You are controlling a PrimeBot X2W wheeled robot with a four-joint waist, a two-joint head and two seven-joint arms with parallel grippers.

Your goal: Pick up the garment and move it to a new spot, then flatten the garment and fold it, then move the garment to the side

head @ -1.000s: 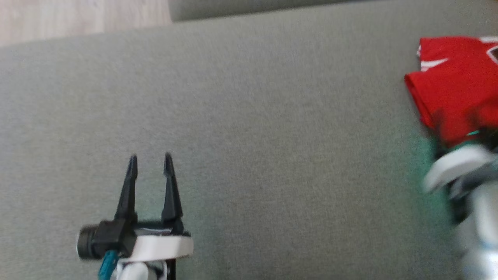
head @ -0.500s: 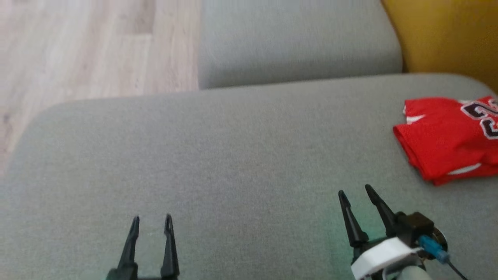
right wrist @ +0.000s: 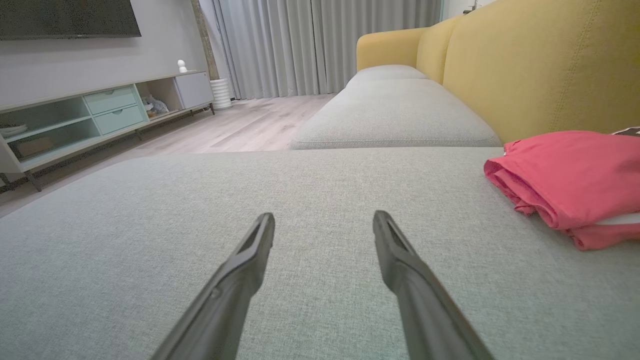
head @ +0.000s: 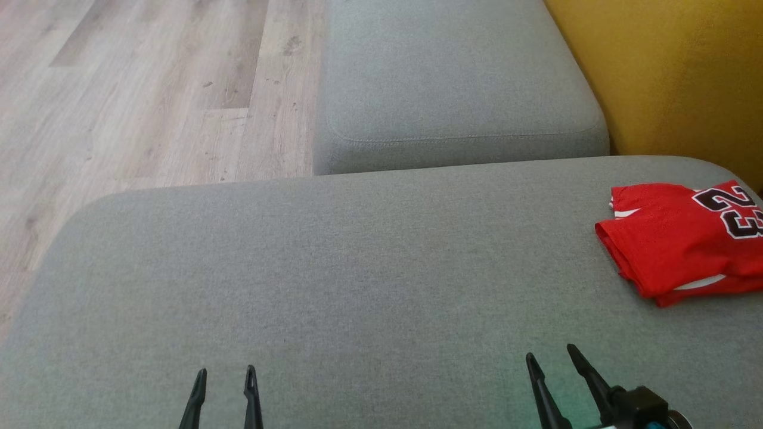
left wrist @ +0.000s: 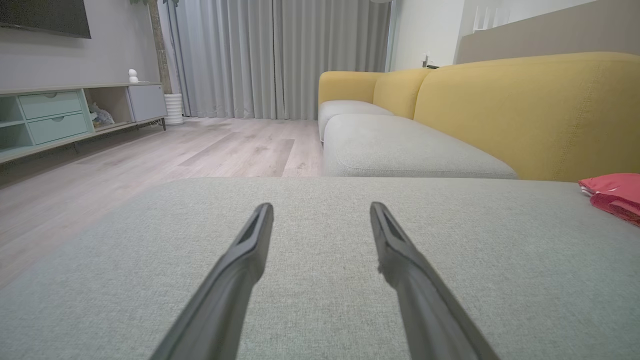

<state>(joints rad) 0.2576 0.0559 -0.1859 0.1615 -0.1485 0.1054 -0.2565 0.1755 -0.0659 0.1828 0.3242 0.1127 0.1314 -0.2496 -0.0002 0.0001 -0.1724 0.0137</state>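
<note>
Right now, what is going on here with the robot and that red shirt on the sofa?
Nothing is being handled at this moment. The red jersey lies folded at the right side of the grey seat cushion, close to the yellow backrest. The left end effector and the right end effector are both open and empty, over the near part of the cushion, apart from the jersey. The task looks about finished.

Grey seat cushions [head: 357, 268] meet a yellow backrest [head: 667, 77] beside wooden floor [head: 149, 89].
</note>
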